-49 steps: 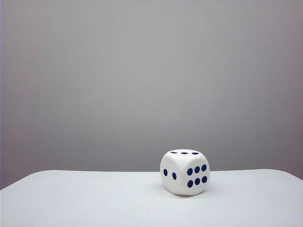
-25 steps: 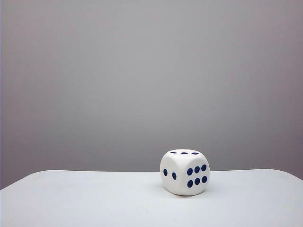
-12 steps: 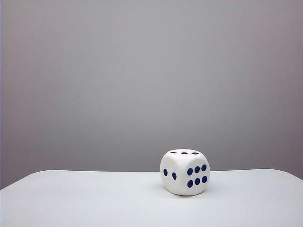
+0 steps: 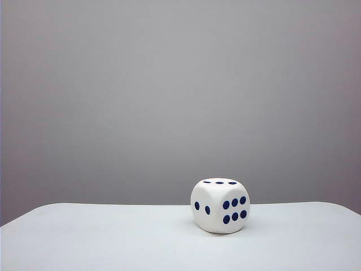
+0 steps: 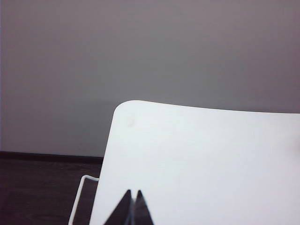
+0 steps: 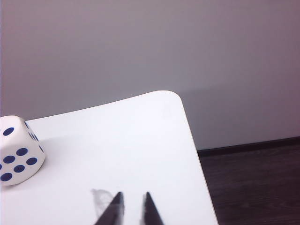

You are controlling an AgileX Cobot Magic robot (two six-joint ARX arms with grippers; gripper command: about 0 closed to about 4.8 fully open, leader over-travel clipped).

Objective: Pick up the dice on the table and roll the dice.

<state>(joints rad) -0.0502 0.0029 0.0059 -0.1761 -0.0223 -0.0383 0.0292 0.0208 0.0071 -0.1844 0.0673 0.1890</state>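
Note:
The dice (image 4: 220,206), a white cube with dark blue pips, rests on the pale table (image 4: 113,237) right of centre, three pips up. Neither arm shows in the exterior view. In the right wrist view the dice (image 6: 16,150) lies at the picture's edge, well off to the side of my right gripper (image 6: 133,194). That gripper hangs over the table (image 6: 117,140), its dark fingertips a narrow gap apart with nothing between them. My left gripper (image 5: 132,193) is over the table (image 5: 201,154) near its edge, tips pressed together, holding nothing. The dice is out of the left wrist view.
A plain grey wall (image 4: 169,84) stands behind the table. Dark floor (image 6: 253,183) lies beyond the table's rounded corner. On the other side there is dark floor (image 5: 42,187) and a thin white wire frame (image 5: 79,197) just past the table's edge.

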